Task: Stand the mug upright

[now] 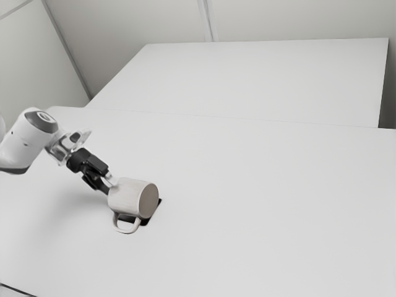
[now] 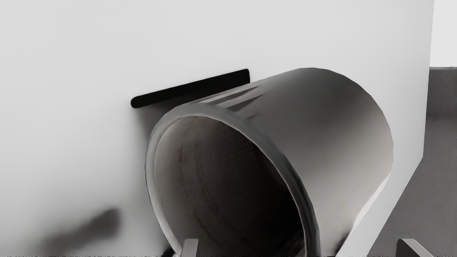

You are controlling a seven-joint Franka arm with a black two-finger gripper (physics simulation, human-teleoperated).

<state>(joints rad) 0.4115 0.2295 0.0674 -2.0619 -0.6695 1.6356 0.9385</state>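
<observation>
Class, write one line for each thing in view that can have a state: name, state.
Mug: on its side, mouth towards the gripper.
Handle: jutting towards the exterior view's bottom edge.
Gripper: open, fingers wide apart.
Black flat object: on the table, partly hidden by the mug.

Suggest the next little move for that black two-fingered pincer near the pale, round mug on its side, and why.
Perhaps ease the open pincer slightly forward, astride the rim of the mug, before closing: its mouth faces the pincer, and rim shows between the spread fingertips.
</observation>
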